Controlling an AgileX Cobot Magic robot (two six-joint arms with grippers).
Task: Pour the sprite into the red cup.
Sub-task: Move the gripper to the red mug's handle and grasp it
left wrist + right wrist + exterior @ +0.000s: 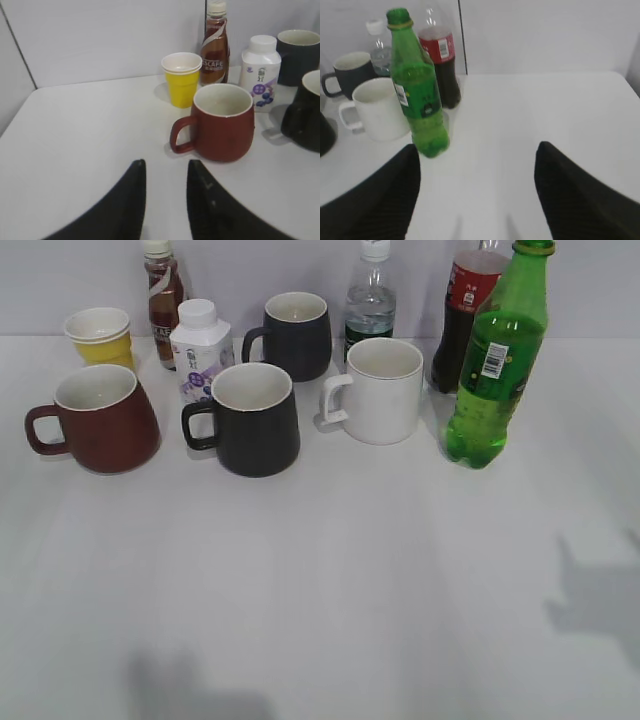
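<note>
In the exterior view the frame's top edge crops the caps of the clear water bottle (371, 295) and the cola bottle (462, 315), the latter partly hidden behind the sprite (497, 360). Neither arm appears there. The right tool (477, 192) runs off the wrist view's bottom edge.

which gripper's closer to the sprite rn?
Right. The sprite stands just ahead of the right gripper, toward its left finger, jaws wide open. The left gripper faces the red cup at the table's other end; the sprite isn't in its view.
</note>
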